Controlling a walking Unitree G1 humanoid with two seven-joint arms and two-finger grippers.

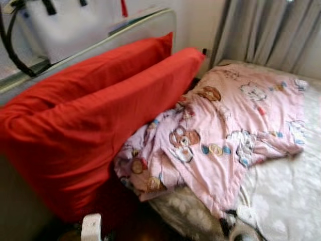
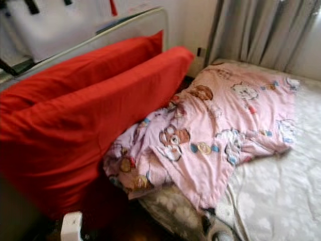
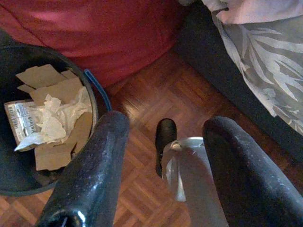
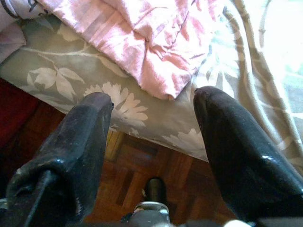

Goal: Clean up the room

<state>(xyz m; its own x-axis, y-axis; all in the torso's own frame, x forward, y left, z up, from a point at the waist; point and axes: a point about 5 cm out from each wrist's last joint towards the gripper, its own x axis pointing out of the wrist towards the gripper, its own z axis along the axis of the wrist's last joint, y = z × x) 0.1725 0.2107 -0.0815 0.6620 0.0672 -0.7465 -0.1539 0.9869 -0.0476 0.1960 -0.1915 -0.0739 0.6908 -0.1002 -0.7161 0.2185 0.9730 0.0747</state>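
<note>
Red pillows (image 1: 95,125) lean beside crumpled pink blanket (image 1: 225,130) on bed (image 1: 286,196). Left gripper (image 3: 163,156) spread wide over parquet near paper-filled bin (image 3: 97,101); right gripper (image 4: 154,137) spread wide at bed edge.

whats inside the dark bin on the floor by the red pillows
Inside the dark bin lie torn brown cardboard pieces, crumpled white paper and a printed packet. Whatever sits beneath that layer is covered.
</note>
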